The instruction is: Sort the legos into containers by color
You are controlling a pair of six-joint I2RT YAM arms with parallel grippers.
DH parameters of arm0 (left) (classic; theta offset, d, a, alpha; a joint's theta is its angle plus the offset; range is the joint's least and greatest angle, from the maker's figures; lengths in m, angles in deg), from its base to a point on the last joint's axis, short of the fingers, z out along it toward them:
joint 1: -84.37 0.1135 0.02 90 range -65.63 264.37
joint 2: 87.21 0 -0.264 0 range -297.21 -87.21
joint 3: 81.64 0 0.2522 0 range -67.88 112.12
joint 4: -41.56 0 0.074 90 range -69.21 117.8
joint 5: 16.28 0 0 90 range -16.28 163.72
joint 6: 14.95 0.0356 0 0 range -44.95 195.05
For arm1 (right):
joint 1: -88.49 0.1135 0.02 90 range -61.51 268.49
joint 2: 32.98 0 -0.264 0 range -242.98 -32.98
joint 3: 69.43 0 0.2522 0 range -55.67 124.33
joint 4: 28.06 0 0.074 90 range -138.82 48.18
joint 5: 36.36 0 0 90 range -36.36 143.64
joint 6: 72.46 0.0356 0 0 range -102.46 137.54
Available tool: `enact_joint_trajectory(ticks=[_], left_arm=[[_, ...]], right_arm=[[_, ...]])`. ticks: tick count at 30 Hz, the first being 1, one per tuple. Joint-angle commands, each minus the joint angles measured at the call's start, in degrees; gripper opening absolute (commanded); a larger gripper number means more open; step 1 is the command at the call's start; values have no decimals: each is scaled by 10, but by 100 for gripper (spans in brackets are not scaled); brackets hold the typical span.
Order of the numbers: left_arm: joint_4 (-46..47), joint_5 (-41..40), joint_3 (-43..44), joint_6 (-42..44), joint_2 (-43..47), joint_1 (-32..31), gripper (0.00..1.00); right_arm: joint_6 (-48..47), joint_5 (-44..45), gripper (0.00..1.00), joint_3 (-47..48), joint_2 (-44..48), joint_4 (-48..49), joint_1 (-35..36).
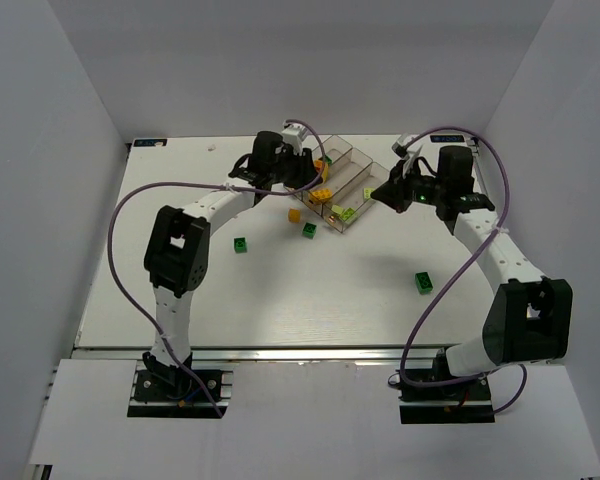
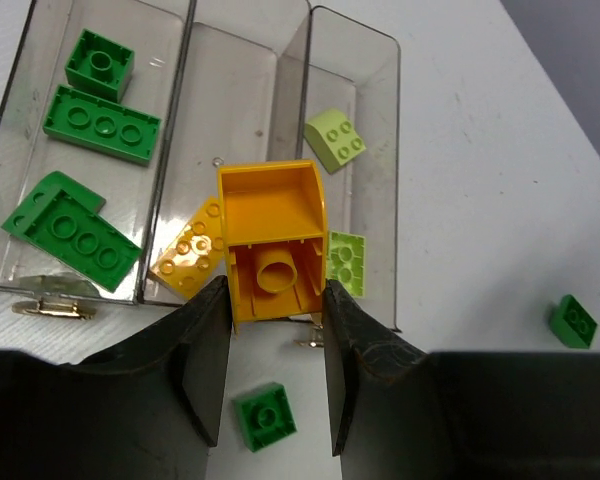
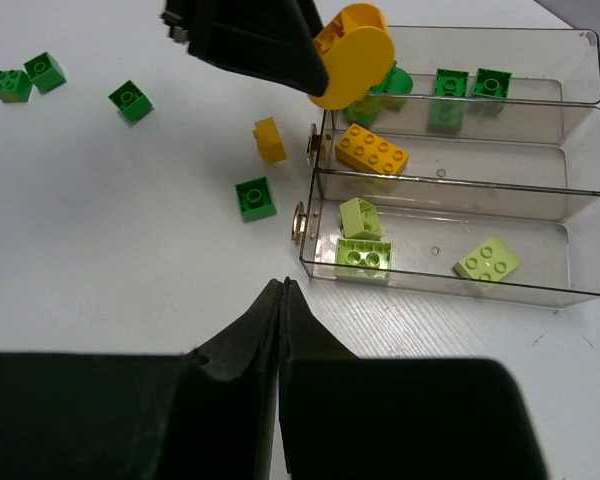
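Left wrist view: the left gripper [image 2: 275, 305] pinches an orange arch brick [image 2: 270, 215] by its base. The brick hangs over the end of the tray [image 2: 375, 90], astride the wall between the orange bin [image 2: 240, 90] and the pale-green bin [image 2: 370, 200]. If released here, it could strike that wall and tip into the wrong bin, or fall short onto the surface [image 2: 500, 200]. The right gripper [image 3: 282, 292] is closed on nothing, just beside the tray. No writing is legible.

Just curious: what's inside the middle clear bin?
One orange brick near its end. The orange piece in the left gripper hides part of the bin in the left wrist view.
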Motion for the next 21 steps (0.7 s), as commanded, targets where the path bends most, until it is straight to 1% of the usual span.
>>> enact_joint_trajectory(ticks=[1, 2, 7, 9, 10, 13, 15, 17, 18, 19, 20, 21], left_arm=[[-11, -41, 56, 14, -8, -9, 11], [-15, -48, 63, 15, -20, -10, 13], [-27, -77, 100, 9, -50, -19, 33], [-33, -86, 114, 7, -58, -21, 38], [-34, -88, 115, 6, -64, -22, 42], [-36, -93, 122, 1, -69, -23, 46], [-36, -93, 124, 0, -71, -23, 51], [-38, -96, 124, -1, -71, -23, 57], [-38, -96, 124, -2, -71, -23, 58], [-38, -98, 124, -3, -71, -24, 60], [-37, -98, 124, -5, -70, -23, 66], [-36, -95, 123, -6, -70, -24, 68]], right_arm=[[-11, 0, 2, -10, 22, -2, 0], [-11, 0, 3, -11, 23, -3, 0], [-15, 1, 9, -8, 22, -6, 0], [-16, 0, 11, -5, 21, -8, 0], [-16, 0, 14, -4, 19, -8, 0], [-21, 1, 21, -1, 16, -11, 0], [-26, -2, 24, -1, 15, -15, 1], [-33, -8, 32, 2, 13, -20, 0], [-52, -23, 41, 4, 12, -32, 0], [-67, -34, 44, 6, 11, -44, 0], [-83, -47, 47, 10, 11, -54, 0], [-118, -71, 51, 11, 8, -76, 0]])
